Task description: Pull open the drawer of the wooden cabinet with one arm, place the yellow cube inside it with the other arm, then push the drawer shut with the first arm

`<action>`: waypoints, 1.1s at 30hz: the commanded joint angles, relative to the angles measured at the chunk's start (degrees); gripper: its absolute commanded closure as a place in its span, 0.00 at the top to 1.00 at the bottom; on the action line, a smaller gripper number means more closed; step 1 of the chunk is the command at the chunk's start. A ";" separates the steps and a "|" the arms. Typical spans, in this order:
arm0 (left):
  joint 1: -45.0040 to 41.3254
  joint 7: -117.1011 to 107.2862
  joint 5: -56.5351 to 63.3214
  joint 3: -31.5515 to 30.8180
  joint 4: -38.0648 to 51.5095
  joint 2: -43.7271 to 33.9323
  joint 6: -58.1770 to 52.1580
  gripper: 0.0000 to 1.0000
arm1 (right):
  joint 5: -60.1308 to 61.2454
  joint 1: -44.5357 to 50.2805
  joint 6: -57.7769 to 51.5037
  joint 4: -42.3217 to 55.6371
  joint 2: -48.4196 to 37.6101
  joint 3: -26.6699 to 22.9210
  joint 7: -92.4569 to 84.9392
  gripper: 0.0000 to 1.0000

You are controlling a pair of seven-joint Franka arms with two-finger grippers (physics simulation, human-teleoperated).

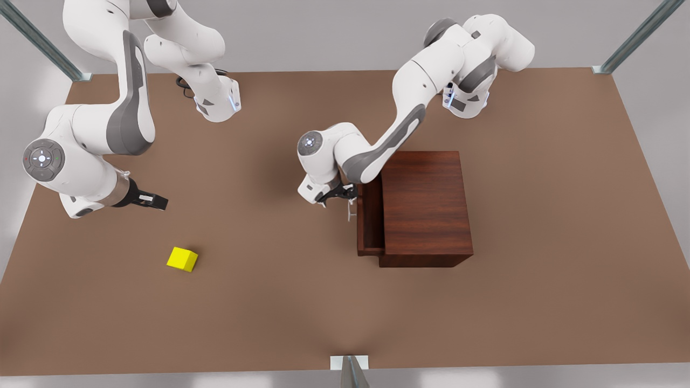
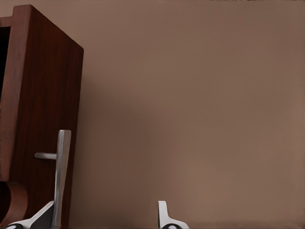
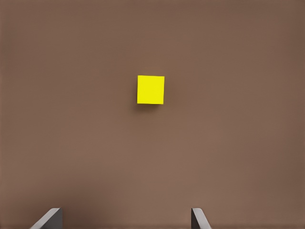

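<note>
We start with the bench (image 1: 302,302), a flat brown surface carrying everything. The wooden cabinet (image 1: 426,207) stands toward the front view's right, its front facing the front view's left. The drawer (image 1: 370,226) projects a little way from that front, so we judge it only partly open; the gap is too narrow for a clean drop from above.

The left hand (image 1: 349,200) sits at the drawer's front panel, beside the silver bar handle (image 2: 62,176). In the left wrist view its fingers are apart, with one fingertip (image 2: 45,214) touching or just beside the bar and the other well clear. We read this placement as hooking the bar to pull.

The right hand (image 1: 156,201) waits above the bench on the front view's left, fingers spread. It points down at the yellow cube (image 1: 182,259), which rests on the bench, well apart from the cabinet, near that hand and ready for a later pickup.
</note>
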 commanded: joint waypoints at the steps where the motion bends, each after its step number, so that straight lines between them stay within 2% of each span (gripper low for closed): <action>1: -0.12 -1.91 0.06 0.08 0.31 0.01 0.44 1.00 | 0.03 0.00 -0.01 0.03 -0.06 -0.02 -0.02 1.00; 7: -0.65 -1.47 1.38 0.17 0.40 0.01 -0.44 1.00 | 0.03 0.00 -0.01 0.03 -0.06 -0.02 -0.02 1.00; 15: -3.90 -1.65 1.38 3.24 1.89 1.59 -2.64 1.00 | 0.03 0.00 -0.01 0.03 -0.06 -0.02 -0.02 1.00; 17: -4.52 -1.82 1.38 3.24 4.35 2.73 -3.52 1.00 | 0.03 0.00 -0.01 0.03 -0.06 -0.02 -0.02 1.00; 33: -6.19 -3.14 0.76 3.42 5.76 3.35 -4.66 1.00 | 0.03 0.00 -0.01 0.03 0.03 -0.02 0.06 1.00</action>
